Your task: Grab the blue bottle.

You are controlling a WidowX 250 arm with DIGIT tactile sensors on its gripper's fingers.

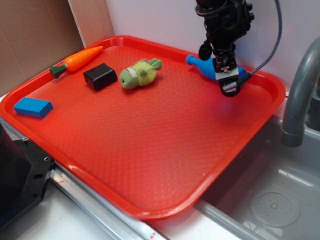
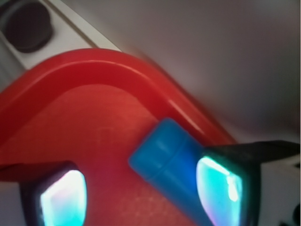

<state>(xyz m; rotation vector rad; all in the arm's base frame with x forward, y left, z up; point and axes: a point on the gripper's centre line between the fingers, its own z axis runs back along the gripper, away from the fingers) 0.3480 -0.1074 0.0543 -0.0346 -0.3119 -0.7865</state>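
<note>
Smooth blue plastic bottle (image 2: 165,157), cylindrical, between the spread-apart gripper (image 2: 141,195) pads on pebbled red tray (image 1: 150,145).

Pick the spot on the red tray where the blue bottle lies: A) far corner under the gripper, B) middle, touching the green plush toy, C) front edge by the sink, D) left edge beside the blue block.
A: the blue bottle lies on its side near the red tray's far rim, directly beneath the gripper.
</note>
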